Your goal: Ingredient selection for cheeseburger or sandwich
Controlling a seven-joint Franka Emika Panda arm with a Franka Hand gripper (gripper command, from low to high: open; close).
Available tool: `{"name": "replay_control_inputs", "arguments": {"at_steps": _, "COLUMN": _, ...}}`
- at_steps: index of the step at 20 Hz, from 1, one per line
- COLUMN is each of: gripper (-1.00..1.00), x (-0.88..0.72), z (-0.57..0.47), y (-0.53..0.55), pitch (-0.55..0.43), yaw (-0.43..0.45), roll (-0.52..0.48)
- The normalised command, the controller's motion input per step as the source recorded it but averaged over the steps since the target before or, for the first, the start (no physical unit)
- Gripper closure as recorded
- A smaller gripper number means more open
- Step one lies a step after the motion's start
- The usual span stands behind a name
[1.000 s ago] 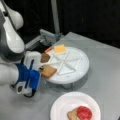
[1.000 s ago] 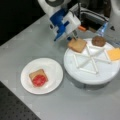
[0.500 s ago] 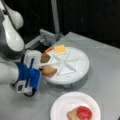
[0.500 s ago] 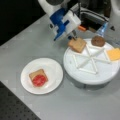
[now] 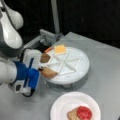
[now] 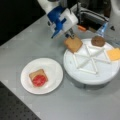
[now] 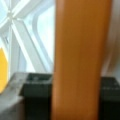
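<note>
My gripper (image 6: 69, 35) is shut on a brown toast square (image 6: 73, 44), holding it by one edge at the rim of the white divided tray (image 6: 100, 75). In the wrist view this toast (image 7: 80, 60) fills the middle between my dark fingers (image 7: 37, 95). A dark round patty (image 5: 45, 58) and a yellow cheese square (image 5: 60, 49) lie in tray sections beside the held toast (image 5: 48, 73). On the white plate (image 6: 52, 72) sits the sandwich: a toast square (image 6: 35, 74) with a red tomato disc (image 6: 39, 80) on top.
The divided tray (image 5: 80, 62) stands raised on the grey table, with the plate (image 5: 62, 105) next to it. A metal fixture (image 6: 92, 17) and a small orange piece (image 6: 81, 28) lie behind the tray. A black perforated mat (image 6: 10, 105) borders the table.
The gripper and the toast in it have shifted only slightly toward the tray's rim. Plate, patty and cheese stay where they were.
</note>
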Motion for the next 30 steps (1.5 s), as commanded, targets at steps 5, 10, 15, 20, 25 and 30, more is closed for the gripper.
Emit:
{"name": "replay_control_inputs", "arguments": {"at_steps": 5, "gripper": 1.00, "x": 0.57, "z": 0.15, "y": -0.55, "pitch": 0.124, "yaw": -0.105, "roll": 0.034}}
{"name": "replay_control_inputs", "arguments": {"at_steps": 10, "gripper": 1.00, "x": 0.70, "z": 0.00, "y": -0.59, "pitch": 0.105, "yaw": 0.046, "roll": 0.128}}
{"name": "replay_control_inputs", "arguments": {"at_steps": 15, "gripper": 1.00, "x": 0.78, "z": 0.01, "y": -0.48, "pitch": 0.099, "yaw": 0.219, "roll": 0.194}}
{"name": "replay_control_inputs", "arguments": {"at_steps": 20, "gripper": 1.00, "x": 0.85, "z": -0.03, "y": -0.38, "pitch": 0.042, "yaw": 0.318, "roll": 0.256}}
{"name": "replay_control_inputs", "arguments": {"at_steps": 25, "gripper": 1.00, "x": 0.64, "z": -0.10, "y": -0.37, "pitch": -0.014, "yaw": 0.302, "roll": 0.334}}
{"name": "replay_control_inputs", "arguments": {"at_steps": 30, "gripper": 1.00, "x": 0.41, "z": -0.06, "y": -0.31, "pitch": -0.054, "yaw": 0.206, "roll": 0.387}}
